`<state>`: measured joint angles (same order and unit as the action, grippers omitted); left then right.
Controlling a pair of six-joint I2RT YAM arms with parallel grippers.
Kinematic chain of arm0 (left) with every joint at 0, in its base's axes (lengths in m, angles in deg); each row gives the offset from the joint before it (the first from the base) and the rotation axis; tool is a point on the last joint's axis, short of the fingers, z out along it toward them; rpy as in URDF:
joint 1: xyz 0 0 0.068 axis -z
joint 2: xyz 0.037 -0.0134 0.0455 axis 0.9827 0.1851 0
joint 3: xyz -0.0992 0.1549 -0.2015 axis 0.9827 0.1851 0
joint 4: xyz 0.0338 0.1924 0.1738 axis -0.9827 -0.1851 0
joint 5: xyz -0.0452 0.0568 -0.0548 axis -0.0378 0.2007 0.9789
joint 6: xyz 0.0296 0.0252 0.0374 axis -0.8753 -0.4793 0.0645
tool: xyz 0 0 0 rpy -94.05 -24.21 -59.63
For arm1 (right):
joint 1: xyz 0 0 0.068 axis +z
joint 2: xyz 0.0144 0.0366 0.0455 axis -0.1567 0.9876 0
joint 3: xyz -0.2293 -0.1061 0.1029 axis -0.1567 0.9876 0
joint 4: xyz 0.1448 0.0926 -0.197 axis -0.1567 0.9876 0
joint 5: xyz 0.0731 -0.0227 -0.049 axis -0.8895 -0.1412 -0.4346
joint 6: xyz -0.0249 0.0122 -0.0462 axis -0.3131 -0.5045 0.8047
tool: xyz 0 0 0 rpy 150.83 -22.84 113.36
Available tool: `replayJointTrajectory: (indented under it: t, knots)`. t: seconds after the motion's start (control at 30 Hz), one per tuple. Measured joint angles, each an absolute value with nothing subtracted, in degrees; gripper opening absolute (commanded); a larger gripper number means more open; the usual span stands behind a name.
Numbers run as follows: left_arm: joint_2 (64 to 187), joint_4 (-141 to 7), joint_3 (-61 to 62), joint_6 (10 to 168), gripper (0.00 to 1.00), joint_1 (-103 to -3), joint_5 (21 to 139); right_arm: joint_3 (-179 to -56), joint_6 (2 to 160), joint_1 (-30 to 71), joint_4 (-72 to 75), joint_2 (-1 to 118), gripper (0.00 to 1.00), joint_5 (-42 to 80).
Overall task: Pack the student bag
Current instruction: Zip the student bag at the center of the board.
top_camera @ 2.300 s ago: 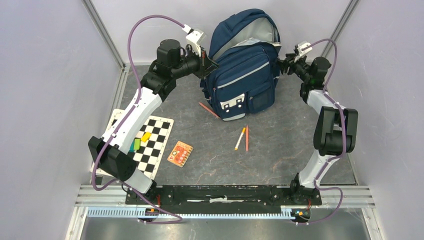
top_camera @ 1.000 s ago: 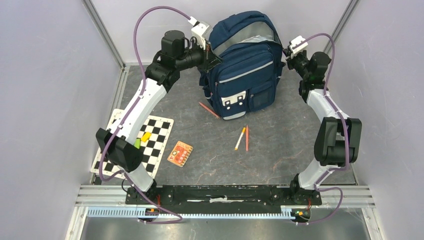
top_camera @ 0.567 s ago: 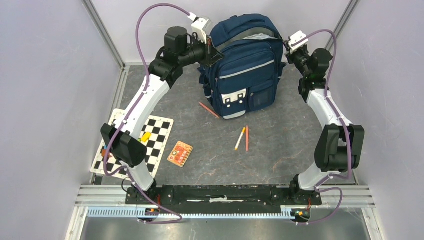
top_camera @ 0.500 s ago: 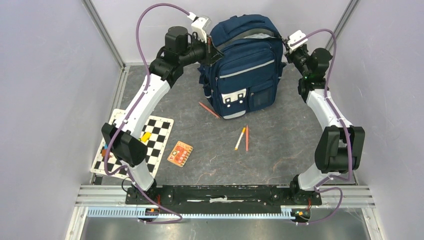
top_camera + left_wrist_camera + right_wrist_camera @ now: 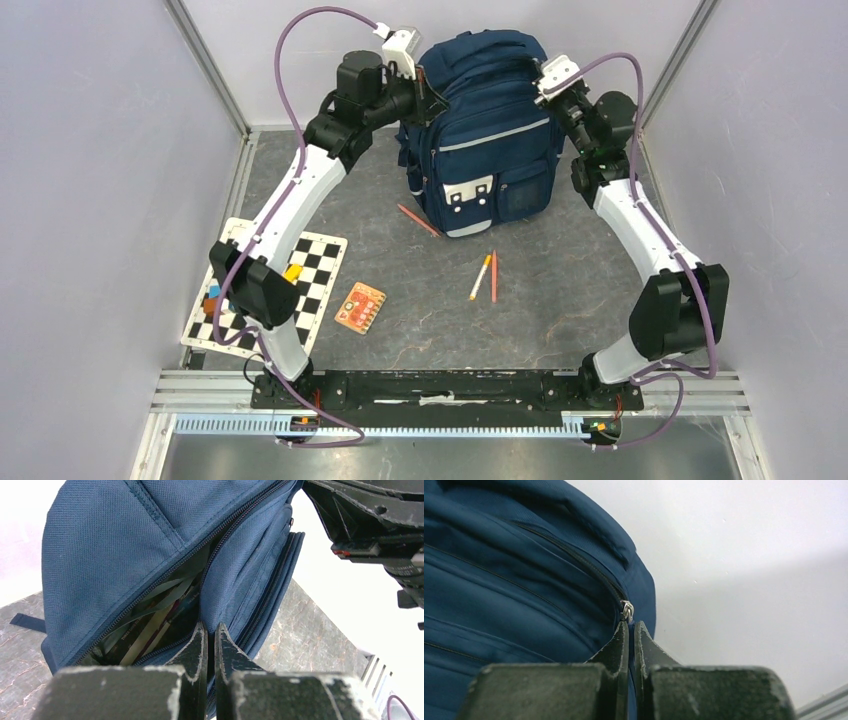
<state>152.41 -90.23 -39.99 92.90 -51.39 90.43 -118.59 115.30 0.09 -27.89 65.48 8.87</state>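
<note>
1. No word, brand or number can be read in any view.
2. Bag [image 5: 100, 555]: a book spine [image 5: 131, 630] inside the open zip carries a line of small pale lettering, too blurred to read.
3. Card [image 5: 360, 306] on the worktop [image 5: 560, 290]: an orange printed pattern, any writing too small to tell.
4. Board [image 5: 300, 285]: black and white squares only, with nothing legible at the edges.

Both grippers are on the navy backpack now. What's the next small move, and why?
Probably draw the right gripper, with the silver zipper slider it seems to pinch, along the track toward the left gripper, which is shut on the edge of the navy-blue fabric backpack: the main compartment gapes there, books showing.
</note>
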Motion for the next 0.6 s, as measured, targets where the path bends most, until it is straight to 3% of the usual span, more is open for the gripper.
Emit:
replayJointTrajectory:
  t: [0.5, 0.57, 0.6]
  knots:
    - [155.9, -90.0, -43.9, 94.4, 0.02, -52.1, 89.6, -126.5, 124.4, 12.2, -20.4, 67.6, 0.00, 18.7]
    - [155.9, -90.1, -43.9, 94.2, 0.08, -52.0, 89.7, -127.4, 124.3, 13.8, -21.1, 68.0, 0.00, 19.7]
    - [155.9, -90.1, -43.9, 93.8, 0.18, -52.0, 89.7, -127.4, 124.3, 14.5, -21.4, 68.0, 0.00, 20.3]
